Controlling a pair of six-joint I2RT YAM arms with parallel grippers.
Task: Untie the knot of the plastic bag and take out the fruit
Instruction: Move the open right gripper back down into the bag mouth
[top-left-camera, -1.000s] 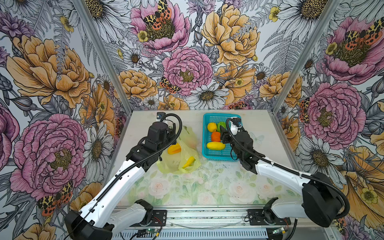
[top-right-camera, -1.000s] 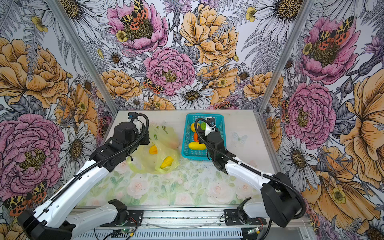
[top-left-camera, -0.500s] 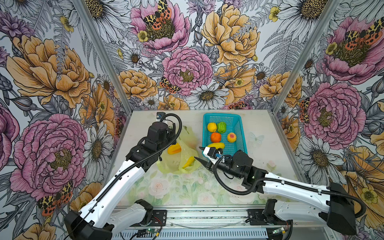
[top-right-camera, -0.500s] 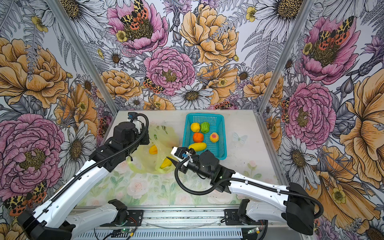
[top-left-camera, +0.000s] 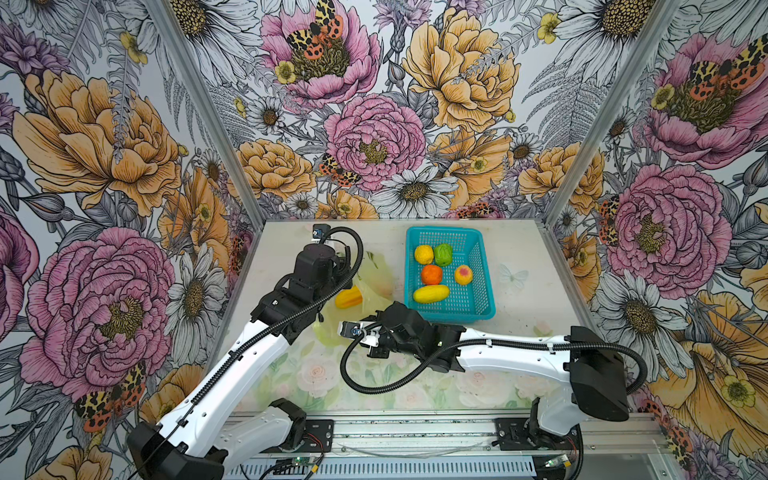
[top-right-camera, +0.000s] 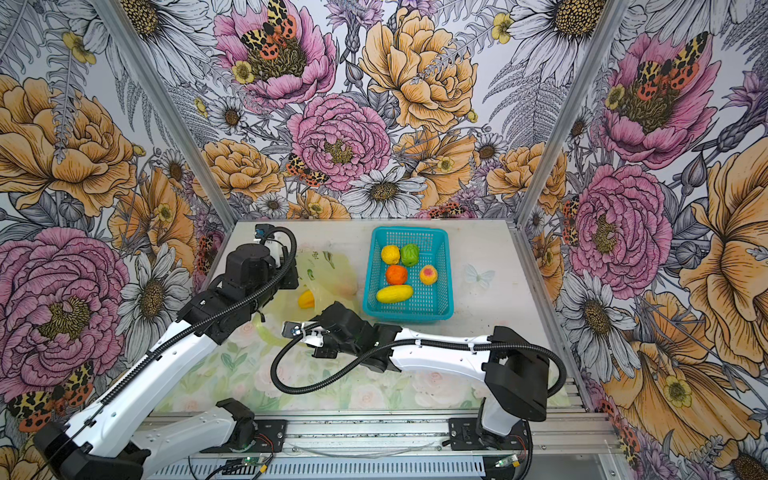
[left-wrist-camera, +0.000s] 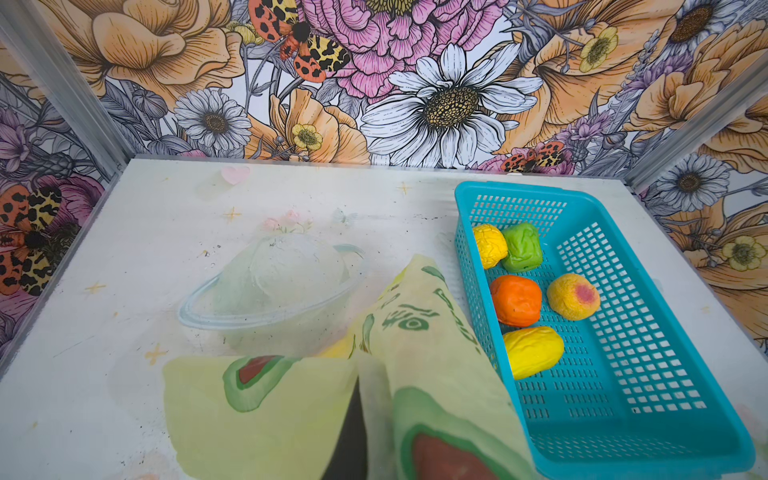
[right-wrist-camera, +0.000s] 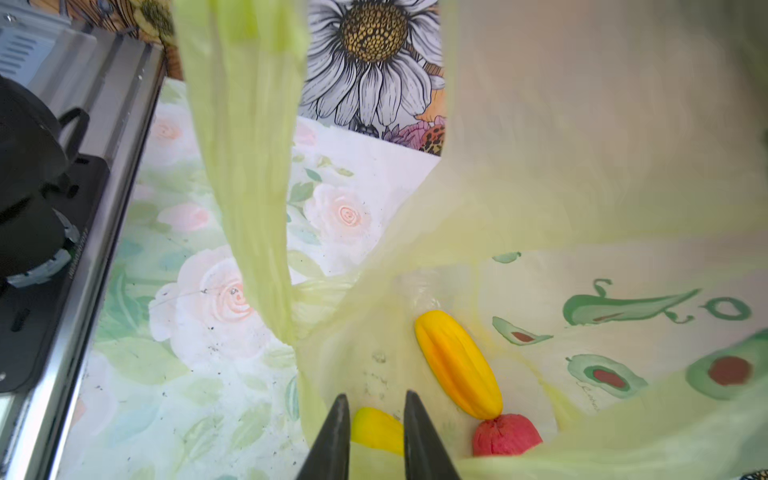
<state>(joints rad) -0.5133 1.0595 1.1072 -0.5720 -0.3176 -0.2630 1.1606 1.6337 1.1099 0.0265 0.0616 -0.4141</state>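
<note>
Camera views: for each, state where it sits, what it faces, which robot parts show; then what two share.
Top views: high in front, facing down and back; left arm, right arm show.
Left wrist: faces the back wall over the plastic bag; left gripper barely shows.
Right wrist: looks into the bag; right gripper tips show.
Shared: basket, in top and left wrist views.

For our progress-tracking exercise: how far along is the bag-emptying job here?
Done: the plastic bag is open; five fruits lie in the basket. In hand: the left gripper holds the bag up, the right gripper is empty, above the fruit in the bag. Left: three fruits in the bag.
</note>
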